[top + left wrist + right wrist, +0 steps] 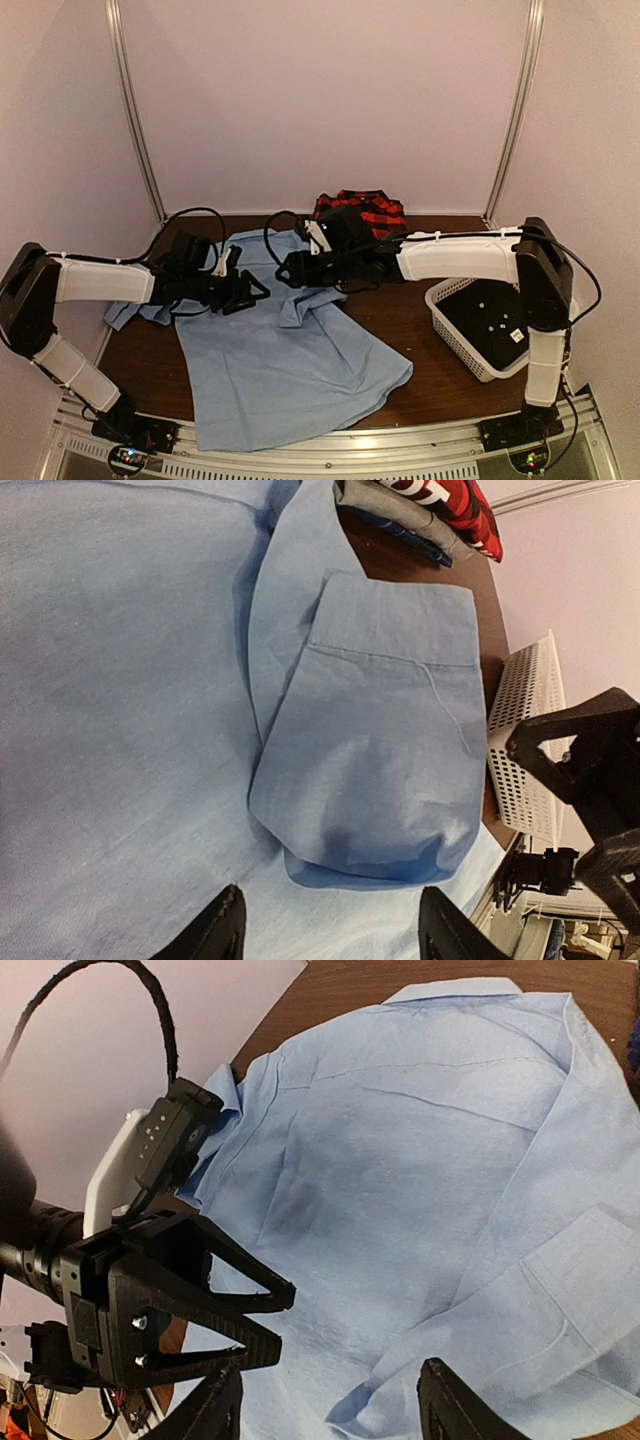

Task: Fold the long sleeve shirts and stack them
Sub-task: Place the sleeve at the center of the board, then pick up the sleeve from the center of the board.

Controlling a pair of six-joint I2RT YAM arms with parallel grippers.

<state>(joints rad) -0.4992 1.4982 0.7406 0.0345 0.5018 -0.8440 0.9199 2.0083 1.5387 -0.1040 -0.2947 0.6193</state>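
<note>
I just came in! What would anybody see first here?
A big light blue shirt lies spread across the middle of the brown table, one sleeve folded onto it. Over its far part the left end effector and right end effector nearly meet, both open and empty. A red-and-black plaid shirt sits at the far edge, a white basket on the right.

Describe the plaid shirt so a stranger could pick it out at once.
Start at the brown table and look to its far edge, near the middle, by the back wall. The plaid shirt sits there as a small bundle, just beyond the spread-out light blue shirt. It alone is red-and-black checked; its neighbours are plain blue cloth and a white basket.
</note>
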